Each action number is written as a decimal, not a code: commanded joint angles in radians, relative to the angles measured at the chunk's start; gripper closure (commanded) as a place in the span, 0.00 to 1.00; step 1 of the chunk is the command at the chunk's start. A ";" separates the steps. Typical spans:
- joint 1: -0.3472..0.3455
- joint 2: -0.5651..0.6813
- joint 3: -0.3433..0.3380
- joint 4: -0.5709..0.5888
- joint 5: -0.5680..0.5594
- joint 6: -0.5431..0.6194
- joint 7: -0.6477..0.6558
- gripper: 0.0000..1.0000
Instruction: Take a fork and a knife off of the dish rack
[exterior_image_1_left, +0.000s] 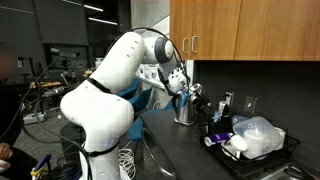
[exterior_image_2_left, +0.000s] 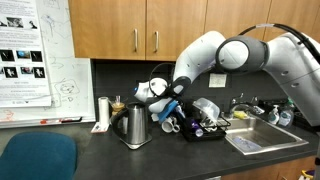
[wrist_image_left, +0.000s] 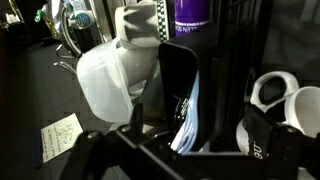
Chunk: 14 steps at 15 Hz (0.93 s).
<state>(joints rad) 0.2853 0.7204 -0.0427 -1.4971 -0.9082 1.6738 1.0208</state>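
The black dish rack (exterior_image_1_left: 262, 158) (exterior_image_2_left: 210, 131) stands on the dark counter. It holds clear containers and white cups. Its upright cutlery holder (wrist_image_left: 178, 80) fills the middle of the wrist view, with a pale blue utensil handle (wrist_image_left: 190, 118) standing in it. I cannot tell whether it is a fork or a knife. My gripper (wrist_image_left: 180, 150) is open, just above the holder, with its fingers on either side of the blue handle and apart from it. In both exterior views the gripper (exterior_image_1_left: 196, 97) (exterior_image_2_left: 168, 110) hangs over the rack's holder end.
A white jug (wrist_image_left: 110, 75) and a purple bottle (wrist_image_left: 188, 15) stand by the holder, with white cups (wrist_image_left: 285, 95) beside them. A steel kettle (exterior_image_2_left: 135, 127) and a sink (exterior_image_2_left: 262, 138) are nearby. Wooden cabinets (exterior_image_2_left: 140, 25) hang overhead.
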 joint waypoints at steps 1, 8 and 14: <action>-0.005 0.038 -0.008 0.072 -0.054 -0.009 -0.001 0.00; -0.010 0.094 -0.002 0.137 -0.065 -0.015 0.000 0.00; -0.007 0.128 -0.019 0.195 -0.065 -0.069 -0.007 0.00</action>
<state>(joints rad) 0.2773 0.8247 -0.0502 -1.3503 -0.9644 1.6515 1.0205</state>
